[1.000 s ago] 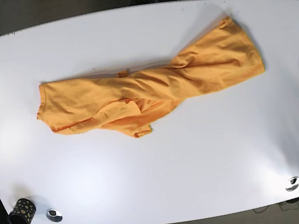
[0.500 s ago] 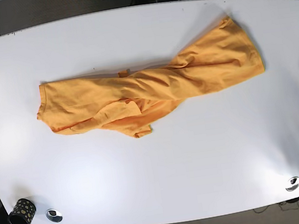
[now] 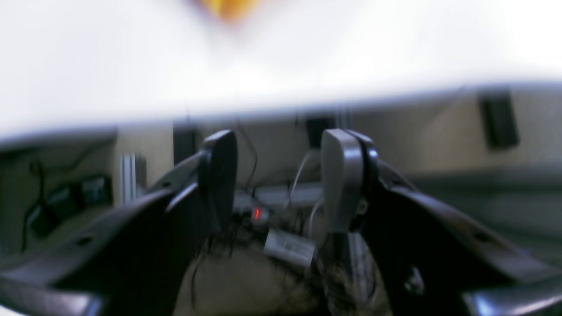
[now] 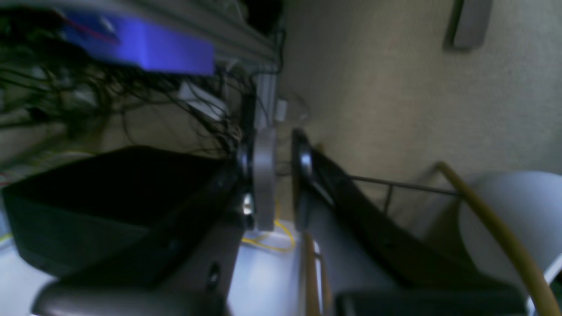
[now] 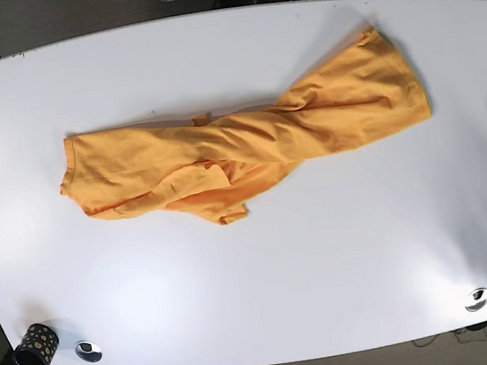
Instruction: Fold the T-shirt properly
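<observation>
The orange T-shirt (image 5: 247, 146) is seen crumpled across the middle of the white table (image 5: 266, 279), one end reaching toward the far right corner; a dotted cup (image 5: 36, 346) stands at the near left corner. The left gripper (image 3: 274, 175) is held off the table's edge, spread apart and empty; the right gripper (image 4: 281, 175) is seen over cables (image 4: 109, 96) and floor, narrowly parted, nothing gripped.
</observation>
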